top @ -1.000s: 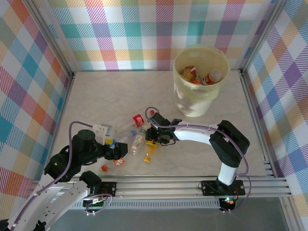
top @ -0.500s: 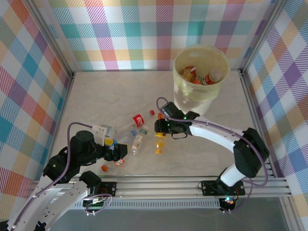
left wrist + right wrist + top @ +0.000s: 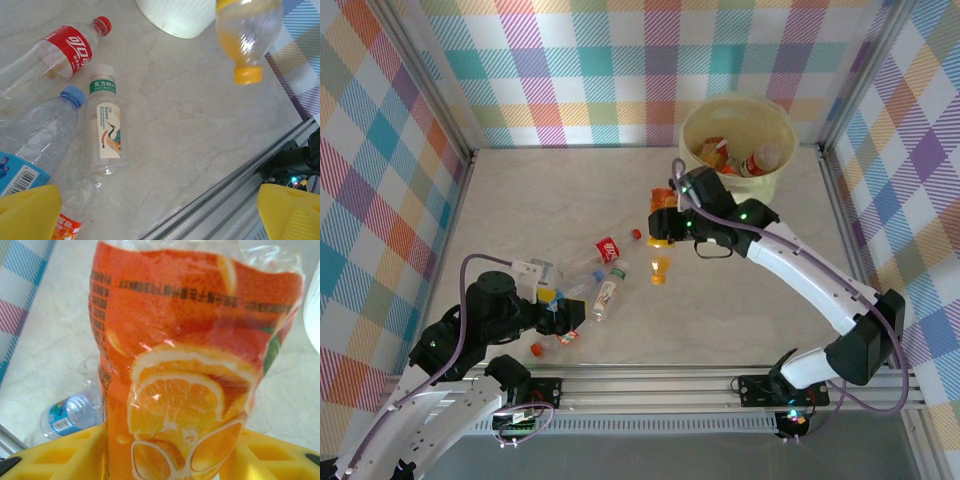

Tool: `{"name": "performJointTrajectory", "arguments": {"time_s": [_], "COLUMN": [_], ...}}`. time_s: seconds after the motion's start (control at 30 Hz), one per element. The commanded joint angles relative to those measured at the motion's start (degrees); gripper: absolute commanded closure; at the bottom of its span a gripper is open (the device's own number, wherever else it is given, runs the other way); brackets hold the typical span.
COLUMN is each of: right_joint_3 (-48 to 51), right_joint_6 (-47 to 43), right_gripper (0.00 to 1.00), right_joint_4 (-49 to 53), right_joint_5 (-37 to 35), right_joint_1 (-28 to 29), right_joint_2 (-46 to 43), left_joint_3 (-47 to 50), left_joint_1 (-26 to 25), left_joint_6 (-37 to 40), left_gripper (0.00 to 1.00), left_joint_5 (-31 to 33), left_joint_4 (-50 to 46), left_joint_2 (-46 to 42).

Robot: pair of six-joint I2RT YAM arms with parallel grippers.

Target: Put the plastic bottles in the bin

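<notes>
The right arm has swung up and across in the last second. The orange bottle (image 3: 660, 268), which was low among the heap, now hangs in the air close beside the bin (image 3: 738, 98), at about its 8 o'clock. The right fingers (image 3: 60, 455) are clamped on its crumpled orange-slice label, one on each side. The pick is done and the carry looks nearly over. I judge the bottle must still rise over the rim, since it seems beside the wall rather than above the mouth. The bin stands at 1 o'clock on the worktop (image 3: 540, 190), with several bottles (image 3: 752, 158) already inside.

The left fingers (image 3: 30, 210) stay wide apart and hold nothing, over the heap at 8 o'clock.

The top view gives the bottle's place relative to the bin. The left wrist view adds that it hangs cap down, clear of the worktop, with the bin's base to its left. That view also shows the red-label bottle (image 3: 65, 47), the white-capped bottle (image 3: 106, 130) and the blue-capped bottle (image 3: 35, 145) lying untouched. The right wrist view shows the grip itself.
</notes>
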State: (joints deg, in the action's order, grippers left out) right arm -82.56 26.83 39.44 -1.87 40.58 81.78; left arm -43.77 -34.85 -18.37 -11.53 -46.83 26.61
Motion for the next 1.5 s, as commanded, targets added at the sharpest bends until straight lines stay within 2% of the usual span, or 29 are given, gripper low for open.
{"name": "performJointTrajectory", "arguments": {"time_s": [0.0, 0.47, 1.03, 1.13, 1.47], "right_joint_3": [-5.54, -28.45, -61.35, -63.25, -60.37], "right_joint_6": [-3.87, -9.47, -12.57, -12.94, -15.48], "right_gripper": [0.45, 0.43, 0.44, 0.44, 0.44], "right_joint_4": [4.02, 10.76, 20.0, 20.96, 21.6], "right_joint_5": [1.1, 3.6, 1.73, 0.9, -1.64], "right_joint_1": [-1.38, -12.11, -24.68, -26.68, -30.6], "right_joint_2": [-1.22, 4.17, 25.3, 26.9, 28.85], "left_joint_3": [0.05, 0.18, 0.34, 0.41, 0.44], "left_joint_1": [-0.31, -0.31, -0.3, -0.22, 0.05], "left_joint_6": [1.36, 1.51, 1.62, 1.59, 1.74], "left_gripper": [0.0, 0.0, 0.0, 0.0, 0.0], "left_joint_5": [-1.3, -1.35, -1.24, -0.97, -1.37], "left_joint_4": [0.91, 1.04, 0.87, 0.82, 0.95], "left_joint_2": [-0.31, -0.68, -0.68, -0.77, -0.02]}}
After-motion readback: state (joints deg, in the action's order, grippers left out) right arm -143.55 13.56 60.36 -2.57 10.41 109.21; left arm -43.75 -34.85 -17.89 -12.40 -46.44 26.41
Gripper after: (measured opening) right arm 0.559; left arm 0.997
